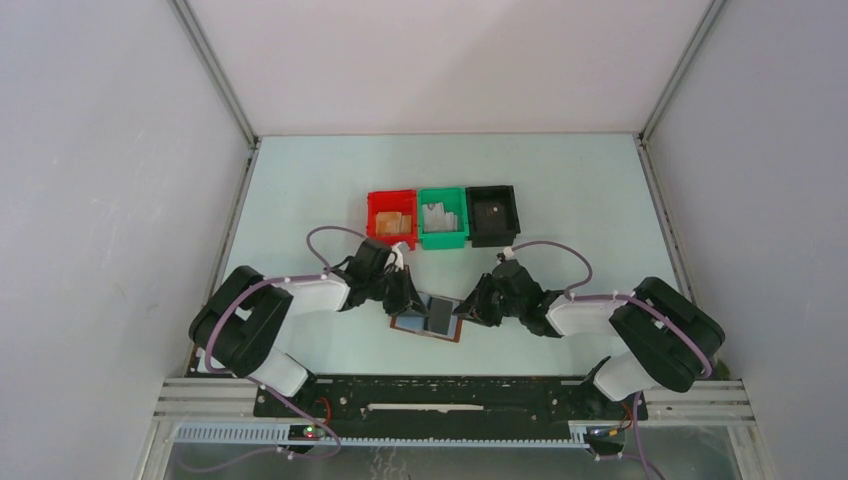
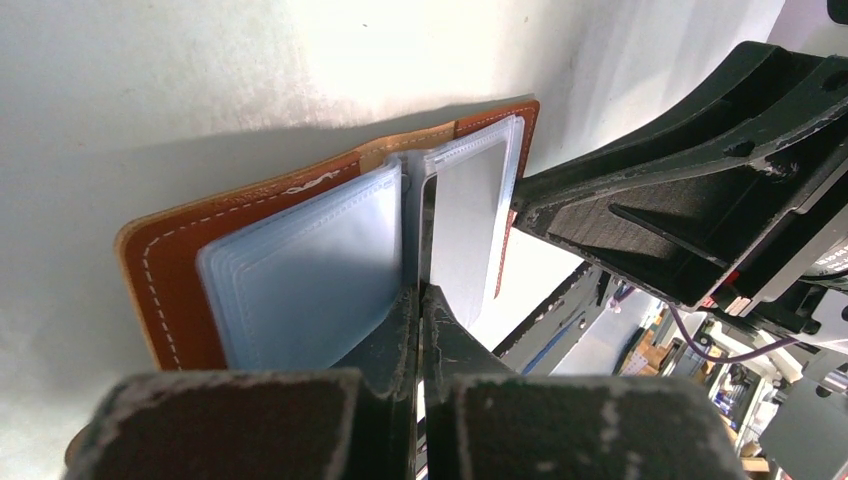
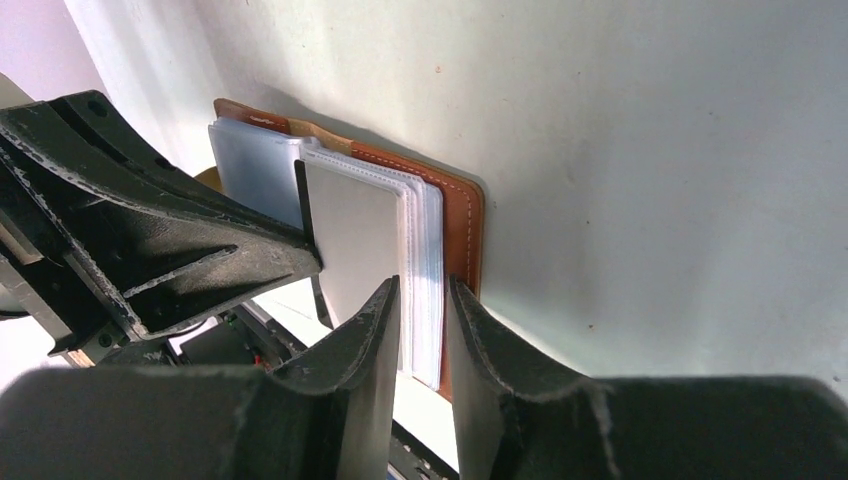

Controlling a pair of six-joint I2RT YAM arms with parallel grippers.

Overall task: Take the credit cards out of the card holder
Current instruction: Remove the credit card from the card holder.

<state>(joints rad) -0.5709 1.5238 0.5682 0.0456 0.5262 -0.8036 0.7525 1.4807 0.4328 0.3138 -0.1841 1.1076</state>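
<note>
The wallet (image 2: 300,270) is orange-brown leather edged with white stitching, its plastic sleeves (image 3: 425,270) pale blue-grey, and the card (image 1: 441,316) in it is dark grey. There's a red bin (image 1: 371,215), a green bin (image 1: 442,243) and a black bin (image 1: 493,241), and the table (image 1: 560,200) is pale mint. The left gripper (image 2: 420,295) and right gripper (image 3: 422,290) are black, scuffed whitish along their edges.
</note>
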